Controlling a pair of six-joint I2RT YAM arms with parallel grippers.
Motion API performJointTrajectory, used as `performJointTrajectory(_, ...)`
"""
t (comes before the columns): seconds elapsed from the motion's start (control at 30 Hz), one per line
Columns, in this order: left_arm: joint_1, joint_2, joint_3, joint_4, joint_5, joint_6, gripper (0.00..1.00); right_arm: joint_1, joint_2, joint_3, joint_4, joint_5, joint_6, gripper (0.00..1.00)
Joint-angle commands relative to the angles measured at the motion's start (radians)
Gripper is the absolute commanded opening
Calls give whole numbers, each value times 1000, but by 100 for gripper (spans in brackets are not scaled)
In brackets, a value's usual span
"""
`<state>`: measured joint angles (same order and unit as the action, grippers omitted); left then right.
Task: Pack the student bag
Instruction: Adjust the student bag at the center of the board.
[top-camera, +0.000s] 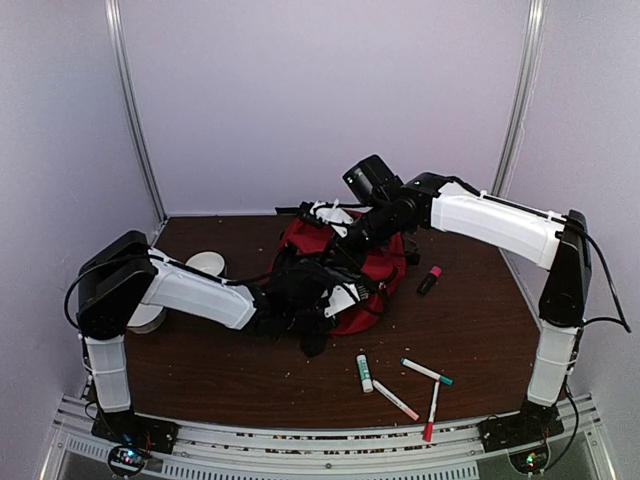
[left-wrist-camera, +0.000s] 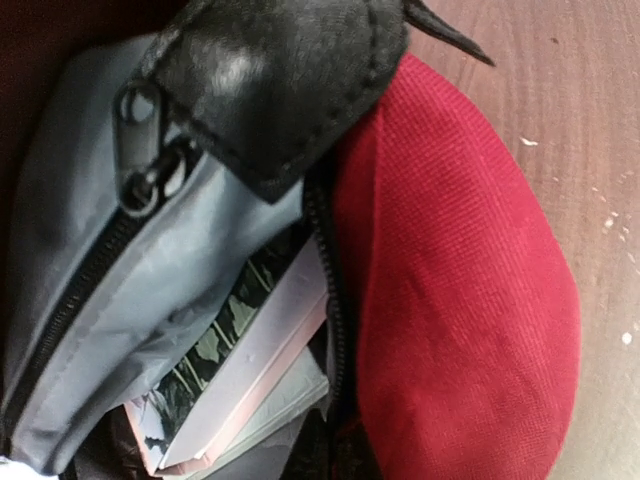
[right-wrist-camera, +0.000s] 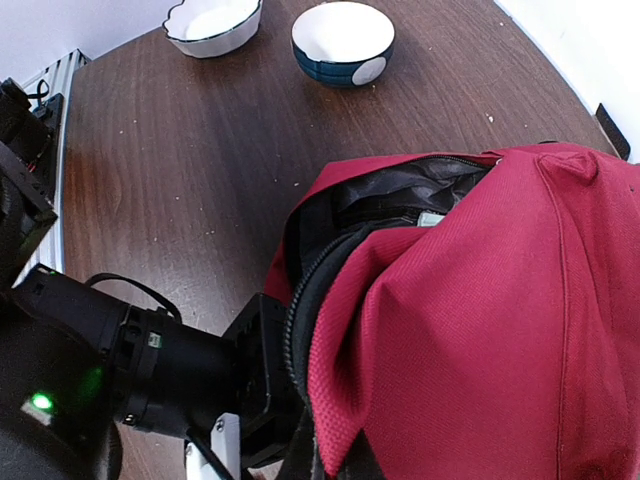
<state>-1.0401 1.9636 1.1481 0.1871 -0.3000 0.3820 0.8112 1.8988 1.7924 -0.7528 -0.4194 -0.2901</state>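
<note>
The student bag (top-camera: 345, 275) is a red backpack in the middle of the table. Its main zipper is open, showing grey lining (left-wrist-camera: 150, 290) and a couple of books (left-wrist-camera: 250, 360) inside. My left gripper (top-camera: 315, 300) is pressed against the bag's near left side at the opening, and its fingers show at the bottom of the left wrist view. My right gripper (top-camera: 348, 238) is on the bag's top far edge. In the right wrist view the red fabric (right-wrist-camera: 500, 320) is bunched up to the camera in a pinched fold between the fingers.
A pink highlighter (top-camera: 429, 279) lies right of the bag. A glue stick (top-camera: 364, 372) and three markers (top-camera: 427, 372) lie near the front edge. Two bowls (right-wrist-camera: 343, 40) stand at the left. The left arm (right-wrist-camera: 150, 370) is close under the right wrist.
</note>
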Motion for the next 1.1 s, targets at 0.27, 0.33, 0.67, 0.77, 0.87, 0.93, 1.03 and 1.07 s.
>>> performJointTrajectory(0.27,-152,-221,184,-500,-66,69,0,-21,27,72,-73,-73,2,0)
performJointTrajectory(0.33,-172,-239,189,-502,-99,73,0,-21,49,85,-98,-123,7,0)
performJointTrajectory(0.67,-213,-312,187,-569,-189,2,0,-79,-28,88,-217,-357,5,42)
performJointTrajectory(0.77,-213,-360,139,-624,-211,-55,0,-133,-128,23,-210,-389,-2,46)
performJointTrajectory(0.87,-210,-426,11,-621,-242,-99,0,-198,-245,-105,-181,-393,-73,49)
performJointTrajectory(0.93,-196,-451,-60,-650,-223,-169,0,-239,-303,-211,-169,-386,-148,50)
performJointTrajectory(1.03,-180,-477,-130,-684,-184,-284,0,-272,-354,-319,-198,-346,-324,50)
performJointTrajectory(1.07,-179,-486,-149,-688,-175,-316,4,-272,-364,-350,-219,-325,-396,50)
